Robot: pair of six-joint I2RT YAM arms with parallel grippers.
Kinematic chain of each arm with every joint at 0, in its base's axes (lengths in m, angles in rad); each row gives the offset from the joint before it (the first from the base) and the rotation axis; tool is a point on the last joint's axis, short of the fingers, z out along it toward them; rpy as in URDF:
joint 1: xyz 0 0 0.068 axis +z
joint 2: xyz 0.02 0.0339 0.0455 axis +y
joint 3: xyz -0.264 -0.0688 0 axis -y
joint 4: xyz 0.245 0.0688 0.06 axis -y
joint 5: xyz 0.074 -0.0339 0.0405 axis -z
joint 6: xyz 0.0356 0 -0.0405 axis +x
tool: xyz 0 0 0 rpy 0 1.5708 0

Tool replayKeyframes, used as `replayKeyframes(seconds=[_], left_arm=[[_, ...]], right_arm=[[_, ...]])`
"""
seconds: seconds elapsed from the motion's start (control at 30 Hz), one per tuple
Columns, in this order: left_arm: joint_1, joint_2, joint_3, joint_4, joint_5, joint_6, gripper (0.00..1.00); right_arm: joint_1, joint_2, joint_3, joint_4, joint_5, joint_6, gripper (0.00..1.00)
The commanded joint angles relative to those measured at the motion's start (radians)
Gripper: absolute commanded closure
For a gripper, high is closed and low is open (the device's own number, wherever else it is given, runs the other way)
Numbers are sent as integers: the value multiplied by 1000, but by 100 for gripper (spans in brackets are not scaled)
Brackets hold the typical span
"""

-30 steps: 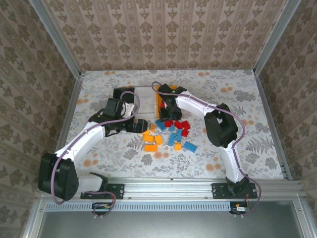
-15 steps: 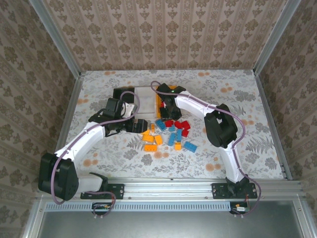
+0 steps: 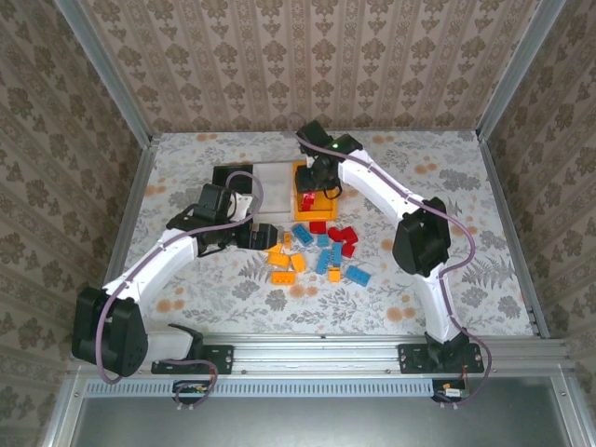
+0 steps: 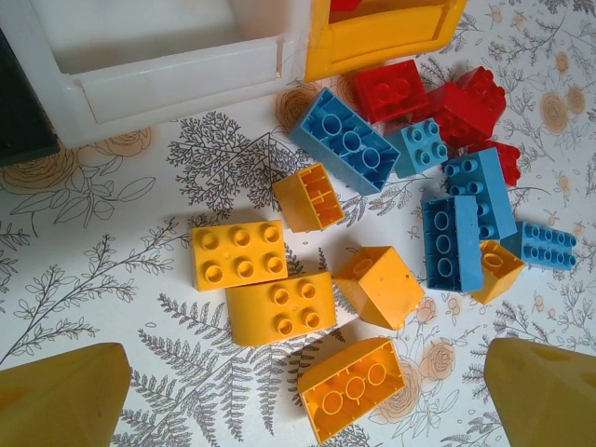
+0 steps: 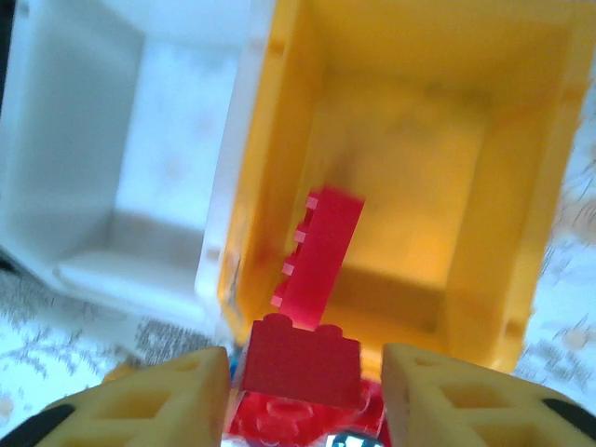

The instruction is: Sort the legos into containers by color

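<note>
A table (image 3: 447,279) covered in a pale cloth printed with ferns and orange flowers stands inside a small booth. Beige patterned wallpaper (image 3: 307,65) lines three sides, with metal posts (image 3: 104,74) at the corners. A metal rail (image 3: 317,343) runs along the near edge, where two black-and-white arms are bolted.

Toward the back of the table three bins stand side by side: a black bin (image 3: 223,175), a white bin (image 3: 270,179) and a yellow bin (image 5: 521,186), from left to right. Just in front of them lies a loose pile of bricks (image 3: 321,247) in red, blue and orange.

The left gripper (image 4: 298,400) hovers over the orange ones, its fingers spread wide and holding nothing. The right gripper (image 5: 305,391) hangs above the yellow bin with its fingers partly apart. A red brick (image 5: 298,358) sits between them with a sliver of gap on each side, so it looks loose. A second red brick (image 5: 321,244) is lying on its long side inside the yellow bin.
</note>
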Motion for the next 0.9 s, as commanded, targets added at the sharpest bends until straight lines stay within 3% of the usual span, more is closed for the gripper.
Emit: replayKeyframes(seconds=[0.0,0.2,0.47,0.77,0.87], left_arm=[[-1,16,10,-24,-8,15,0],[-2,19,12,-28,-8,16,0],[-7,13,6,-18,-2,12,0],[-38,8,-2,-18,-5,3,0],[-45,-2,-10,-16,-8,-5,0]], right_arm=[[-19,83,92,-62,39,-28,48],[-17,13,54,-57,47,-29,44],[2,-340,-512,89,-17,12,42],[38,-593,-963,110,-49,-64,40],[42,-640,-1052,136,-60,-119,33]])
